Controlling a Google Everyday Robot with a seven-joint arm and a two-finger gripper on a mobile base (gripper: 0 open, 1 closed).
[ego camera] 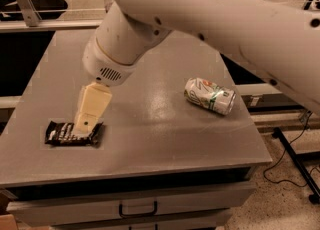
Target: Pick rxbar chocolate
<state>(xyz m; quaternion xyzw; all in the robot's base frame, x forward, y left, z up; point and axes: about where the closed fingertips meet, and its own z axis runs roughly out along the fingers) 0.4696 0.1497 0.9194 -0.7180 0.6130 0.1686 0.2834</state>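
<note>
The rxbar chocolate [60,133] lies flat near the front left corner of the grey surface [150,134], its dark wrapper with white lettering facing up. The hand [81,130] is lowered towards the bar, its cream tip still well above the wrapper; how far open it is cannot be told. Well apart to the right, a white-and-green soda can [210,95] lies on its side.
</note>
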